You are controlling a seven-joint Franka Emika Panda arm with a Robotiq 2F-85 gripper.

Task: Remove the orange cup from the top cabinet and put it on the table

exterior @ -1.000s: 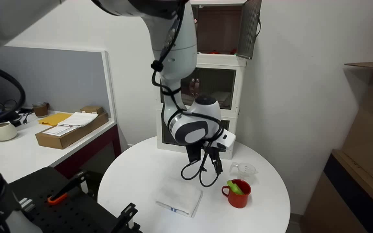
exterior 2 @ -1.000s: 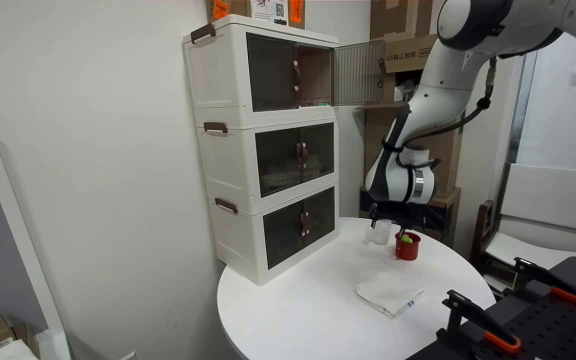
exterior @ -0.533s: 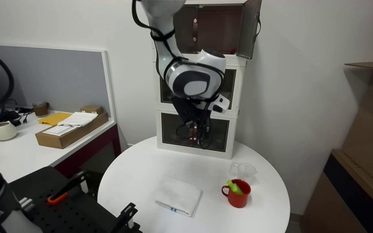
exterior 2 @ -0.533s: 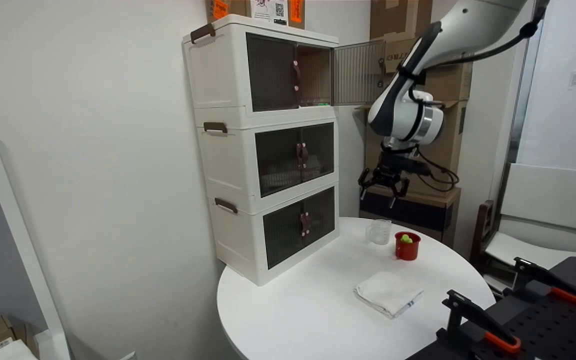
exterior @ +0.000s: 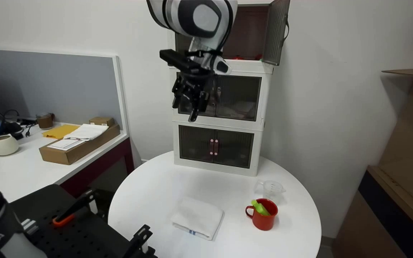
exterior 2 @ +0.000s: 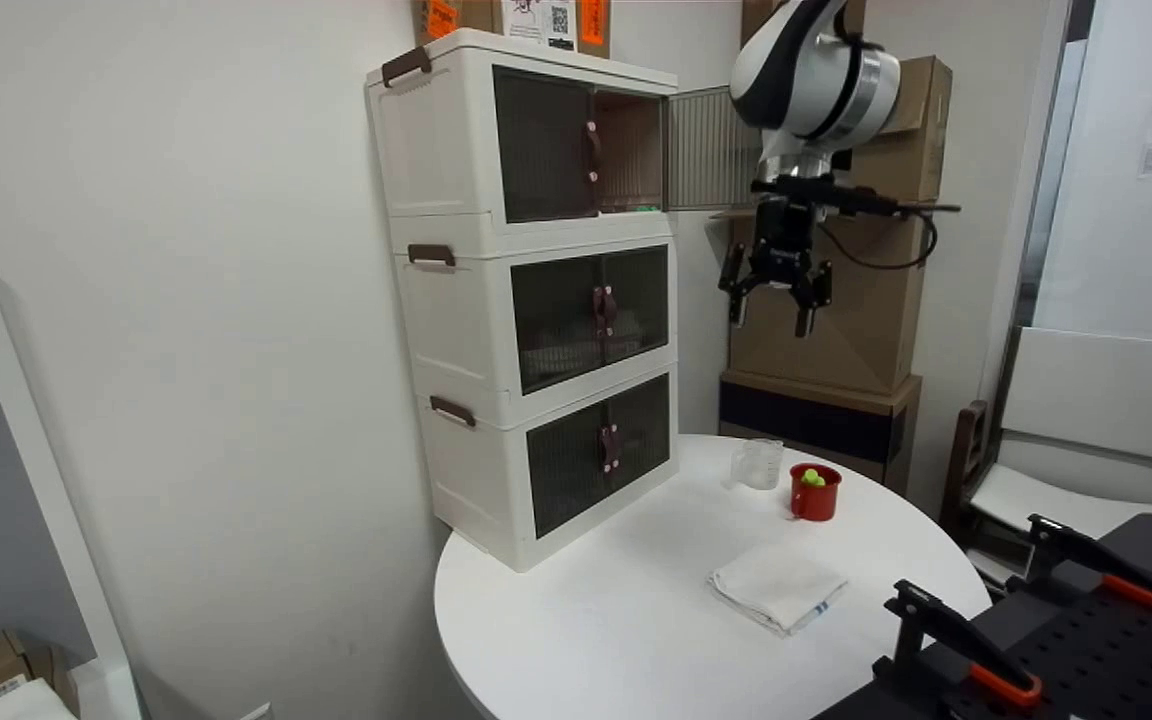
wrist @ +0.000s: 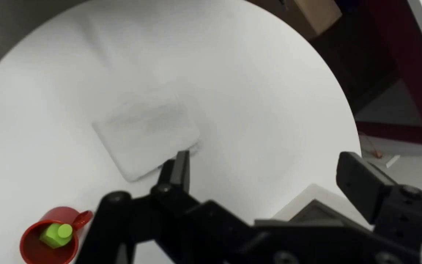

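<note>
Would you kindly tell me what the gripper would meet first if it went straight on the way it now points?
Most likely the table, just beside the folded white cloth; the open gripper points mostly downward. Depth is unclear, so it might catch the cloth's edge.

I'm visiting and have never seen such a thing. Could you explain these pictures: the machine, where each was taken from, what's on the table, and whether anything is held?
The machine is a robot arm; the black hand at its end does the grasping. The two room views come from cameras standing apart from it, in different places. The close view comes from a camera on its wrist, looking down past dark fingers. On the round white table are a folded white towel, a red mug with a bright green object inside, a clear measuring cup and a three-tier cabinet. A door of its top compartment stands open. The hand hangs above the table, open, holding nothing.
</note>
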